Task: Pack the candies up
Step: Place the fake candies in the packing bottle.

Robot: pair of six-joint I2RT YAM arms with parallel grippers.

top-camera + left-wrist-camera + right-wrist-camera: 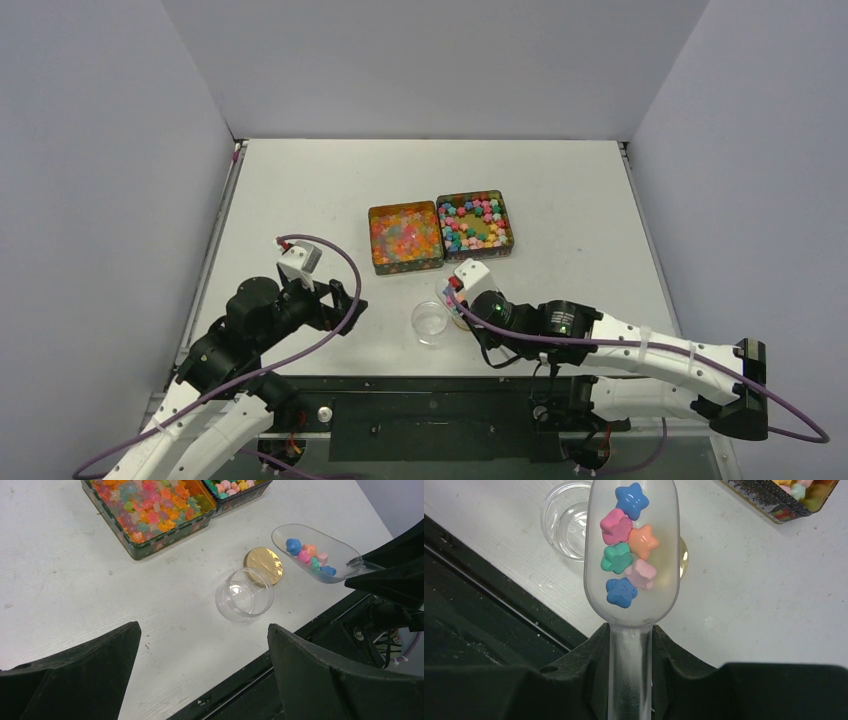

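Two open tins (405,237) sit side by side mid-surface (300,190) in the top view, full of candies (476,222): glossy ones left, opaque ones right. The left wrist view shows the left gripper (204,627) spread wide and holding nothing, and a gold lid (263,566) touching a clear jar (245,594). The right wrist view shows the right gripper (630,635) clamped on the handle of a clear scoop (665,580), which carries six pastel star-shaped candies.

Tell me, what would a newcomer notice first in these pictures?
First, the clear scoop in the right gripper, carrying six pastel candies beside the empty jar at the front edge of the table. Next, two open tins of bright candies side by side at its middle, and a gold lid next to the jar.
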